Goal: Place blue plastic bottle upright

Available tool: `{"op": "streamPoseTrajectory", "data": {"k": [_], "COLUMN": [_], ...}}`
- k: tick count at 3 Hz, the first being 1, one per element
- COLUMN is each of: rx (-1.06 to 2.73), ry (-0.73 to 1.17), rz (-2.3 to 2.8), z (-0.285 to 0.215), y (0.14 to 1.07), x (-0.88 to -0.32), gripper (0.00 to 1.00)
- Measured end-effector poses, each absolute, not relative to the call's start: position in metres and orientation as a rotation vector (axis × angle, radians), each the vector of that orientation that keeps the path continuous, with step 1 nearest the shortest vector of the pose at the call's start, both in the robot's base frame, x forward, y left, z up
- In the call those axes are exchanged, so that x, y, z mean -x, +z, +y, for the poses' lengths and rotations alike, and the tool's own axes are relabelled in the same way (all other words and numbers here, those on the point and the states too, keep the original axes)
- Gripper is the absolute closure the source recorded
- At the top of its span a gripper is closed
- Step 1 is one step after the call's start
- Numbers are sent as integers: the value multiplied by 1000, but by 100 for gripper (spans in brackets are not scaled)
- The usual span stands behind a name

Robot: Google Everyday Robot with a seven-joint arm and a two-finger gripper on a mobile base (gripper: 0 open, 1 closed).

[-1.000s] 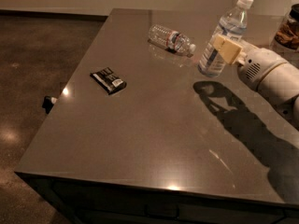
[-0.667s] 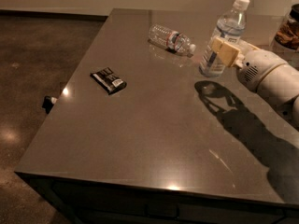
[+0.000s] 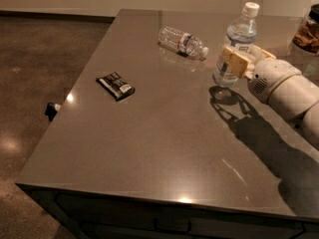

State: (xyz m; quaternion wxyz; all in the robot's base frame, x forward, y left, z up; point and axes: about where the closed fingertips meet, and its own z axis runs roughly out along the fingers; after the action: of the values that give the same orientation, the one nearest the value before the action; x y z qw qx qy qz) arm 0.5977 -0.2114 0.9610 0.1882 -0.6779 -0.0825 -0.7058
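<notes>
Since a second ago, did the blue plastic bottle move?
Yes. The blue plastic bottle, gripped midway by the pincer, shifted slightly left toward the lying clear ribbed bottle.

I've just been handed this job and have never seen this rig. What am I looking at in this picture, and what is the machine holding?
There is only one camera view, looking down across a grey table. The white tube coming in from the right is the robot's single arm. At its tip, over the far right part of the table, is the gripper. Its tan jaws are closed on the blue bottle, which stands nearly upright with its white cap on top. I cannot tell whether its base touches the table. Also on the table are a clear bottle lying on its side to the left of the gripper, a black packet near the left edge, and a jar at the far right.
</notes>
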Motion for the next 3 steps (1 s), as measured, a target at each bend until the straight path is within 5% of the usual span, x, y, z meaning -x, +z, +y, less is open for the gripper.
{"op": "streamPoseTrajectory", "data": {"k": [3], "rx": [1980], "ry": [-1930], "rz": [-370], "z": [-199], "y": [941], "x": [-599], "gripper": [100]}}
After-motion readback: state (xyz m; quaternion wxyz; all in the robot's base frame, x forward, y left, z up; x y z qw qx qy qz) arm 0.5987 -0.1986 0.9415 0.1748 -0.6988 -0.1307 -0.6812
